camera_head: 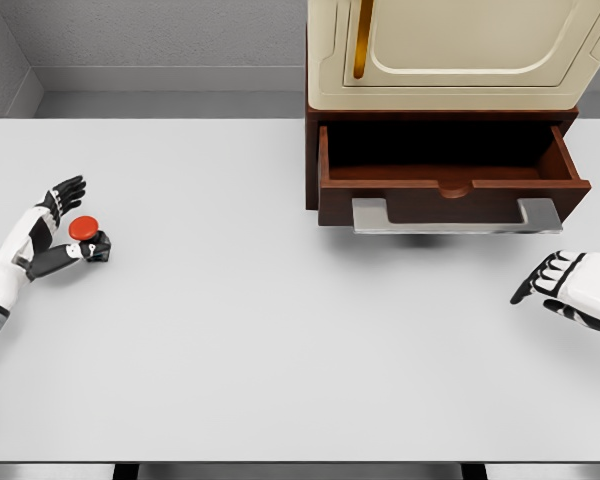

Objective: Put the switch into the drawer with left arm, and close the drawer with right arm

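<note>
Switch (pixel 86 232), red-capped, far left on the table (pixel 280 350); our left hand (pixel 55 235) brackets it, fingers spread. We close firmly before lifting toward the open drawer (pixel 450 170); our right hand (pixel 570 285) rests relaxed, empty.

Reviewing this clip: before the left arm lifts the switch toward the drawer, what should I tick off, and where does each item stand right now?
1. Drawer open enough to receive the switch: ok, pulled out, inside looks bare.
2. Left robot hand at the switch: ok, fingers on either side of it.
3. Grasp closed firmly on the switch: cannot tell, contact is not clear from this view.
4. Switch upright on the table: ok, red button faces up.
5. Path from switch to drawer free: ok, nothing lies on the table between them.
6. Right robot hand out of the way: ok, open, below and right of the drawer's handle.
</note>
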`<action>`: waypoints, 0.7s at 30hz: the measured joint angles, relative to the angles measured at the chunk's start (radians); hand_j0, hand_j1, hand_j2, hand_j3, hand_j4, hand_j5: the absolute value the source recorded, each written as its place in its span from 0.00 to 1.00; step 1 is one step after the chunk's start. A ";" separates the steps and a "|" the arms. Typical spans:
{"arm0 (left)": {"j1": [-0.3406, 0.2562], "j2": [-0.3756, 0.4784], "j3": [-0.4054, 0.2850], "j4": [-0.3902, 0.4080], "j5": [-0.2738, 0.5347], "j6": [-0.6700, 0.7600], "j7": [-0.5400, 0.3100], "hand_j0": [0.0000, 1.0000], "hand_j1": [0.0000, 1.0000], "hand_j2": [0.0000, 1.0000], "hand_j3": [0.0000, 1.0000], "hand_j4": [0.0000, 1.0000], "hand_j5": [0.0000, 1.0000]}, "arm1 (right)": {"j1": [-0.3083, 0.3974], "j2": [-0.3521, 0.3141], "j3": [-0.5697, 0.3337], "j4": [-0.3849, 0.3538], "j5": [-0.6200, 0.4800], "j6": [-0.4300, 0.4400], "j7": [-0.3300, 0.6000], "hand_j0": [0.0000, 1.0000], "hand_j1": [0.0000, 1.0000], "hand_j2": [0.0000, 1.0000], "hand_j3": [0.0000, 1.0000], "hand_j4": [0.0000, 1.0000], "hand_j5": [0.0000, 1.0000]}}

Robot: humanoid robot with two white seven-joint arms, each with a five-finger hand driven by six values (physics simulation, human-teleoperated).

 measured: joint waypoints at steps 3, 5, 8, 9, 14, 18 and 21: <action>0.002 0.000 -0.001 -0.007 -0.031 -0.017 0.010 0.95 0.95 0.95 0.95 0.95 0.95 | 0.003 -0.001 0.000 -0.002 0.000 0.000 -0.001 0.59 0.59 0.59 0.59 0.59 0.59; 0.006 -0.001 -0.002 -0.020 -0.059 -0.023 0.019 0.95 0.95 0.95 0.95 0.95 0.95 | 0.005 -0.004 0.001 -0.005 -0.003 0.000 -0.002 0.59 0.59 0.59 0.59 0.59 0.59; 0.006 -0.001 -0.003 -0.035 -0.090 -0.027 0.029 0.95 0.95 0.95 0.95 0.95 0.95 | 0.006 -0.009 0.004 -0.010 -0.008 0.000 -0.003 0.58 0.58 0.58 0.58 0.58 0.58; 0.008 -0.001 -0.004 -0.039 -0.091 -0.029 0.031 0.95 0.95 0.95 0.95 0.95 0.95 | 0.006 -0.011 0.004 -0.011 -0.009 0.000 -0.004 0.57 0.57 0.57 0.57 0.57 0.57; 0.008 0.000 -0.003 -0.050 -0.085 -0.032 0.034 0.95 0.95 0.95 0.95 0.95 0.95 | 0.006 -0.014 0.002 -0.013 -0.012 0.000 -0.006 0.56 0.56 0.56 0.56 0.56 0.56; 0.017 0.000 0.003 -0.052 -0.083 -0.033 0.035 0.95 0.95 0.95 0.95 0.95 0.95 | 0.006 -0.015 0.001 -0.014 -0.013 0.000 -0.007 0.59 0.59 0.59 0.59 0.59 0.59; 0.023 0.001 0.004 -0.052 -0.083 -0.034 0.035 0.95 0.95 0.95 0.95 0.95 0.95 | 0.006 -0.015 0.000 -0.013 -0.013 0.000 -0.008 0.60 0.60 0.60 0.60 0.60 0.60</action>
